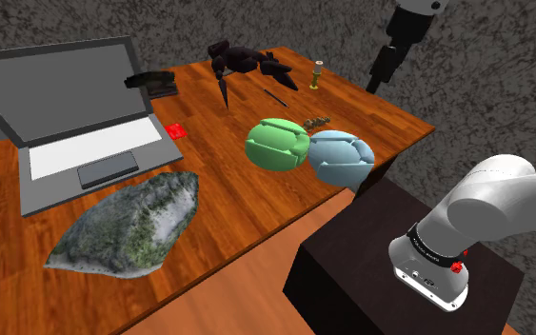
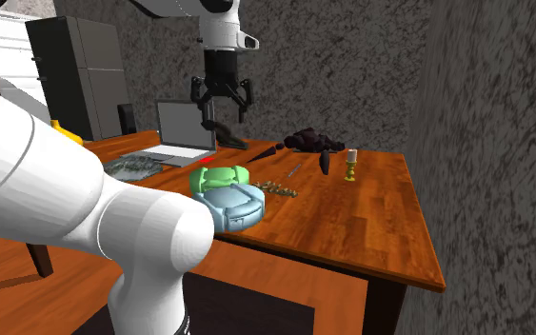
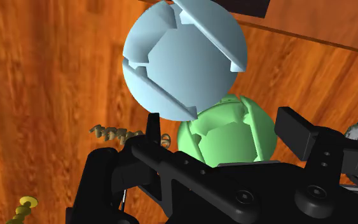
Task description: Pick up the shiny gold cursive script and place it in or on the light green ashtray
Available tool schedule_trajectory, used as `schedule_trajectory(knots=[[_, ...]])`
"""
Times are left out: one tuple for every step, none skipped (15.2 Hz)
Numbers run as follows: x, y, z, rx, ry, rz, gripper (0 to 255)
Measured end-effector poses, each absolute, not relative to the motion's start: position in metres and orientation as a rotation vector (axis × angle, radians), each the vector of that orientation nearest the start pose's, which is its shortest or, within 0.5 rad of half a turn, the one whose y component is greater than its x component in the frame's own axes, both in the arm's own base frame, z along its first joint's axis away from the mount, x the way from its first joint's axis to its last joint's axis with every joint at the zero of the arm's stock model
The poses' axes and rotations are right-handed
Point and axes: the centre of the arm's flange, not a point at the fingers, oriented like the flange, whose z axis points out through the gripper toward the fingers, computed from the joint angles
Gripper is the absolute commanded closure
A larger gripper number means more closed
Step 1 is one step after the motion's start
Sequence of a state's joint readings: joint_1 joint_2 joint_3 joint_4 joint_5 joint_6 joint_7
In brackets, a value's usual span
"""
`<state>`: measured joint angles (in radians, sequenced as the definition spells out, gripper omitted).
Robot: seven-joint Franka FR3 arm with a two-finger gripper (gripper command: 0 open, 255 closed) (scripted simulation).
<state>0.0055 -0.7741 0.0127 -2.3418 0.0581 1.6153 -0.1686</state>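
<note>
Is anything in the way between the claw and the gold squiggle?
Nothing I can see. The open claw hangs above the table, and the gold script lies uncovered there, right beside the green ashtray.

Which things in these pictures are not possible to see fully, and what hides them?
Gold script: in the wrist view the gripper covers a part between the ends; in the shoulder view it is too small to read.
Green ashtray: in the wrist view the gripper hides one side.
</note>
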Motion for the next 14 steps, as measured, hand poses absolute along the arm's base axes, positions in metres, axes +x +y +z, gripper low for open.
schedule_trajectory(knots=[[0.315,0.013,0.598,-3.082,-0.282,-0.079,0],[0.318,0.012,0.593,-3.087,-0.296,-0.08,0],[0.324,0.013,0.586,-3.094,-0.319,-0.082,0],[0.331,0.013,0.576,-3.102,-0.347,-0.084,0],[0.337,0.013,0.567,-3.111,-0.376,-0.088,0],[0.344,0.011,0.559,-3.12,-0.407,-0.092,0],[0.352,0.011,0.551,-3.128,-0.438,-0.095,0],[0.359,0.01,0.538,-3.136,-0.471,-0.098,0],[0.368,0.012,0.529,-3.144,-0.504,-0.102,0],[0.375,0.014,0.52,-3.152,-0.537,-0.107,0],[0.382,0.012,0.508,-3.159,-0.57,-0.11,0],[0.388,0.01,0.497,-3.166,-0.603,-0.114,0],[0.398,0.013,0.485,-3.172,-0.637,-0.117,0],[0.406,0.01,0.476,-3.178,-0.671,-0.123,0]])
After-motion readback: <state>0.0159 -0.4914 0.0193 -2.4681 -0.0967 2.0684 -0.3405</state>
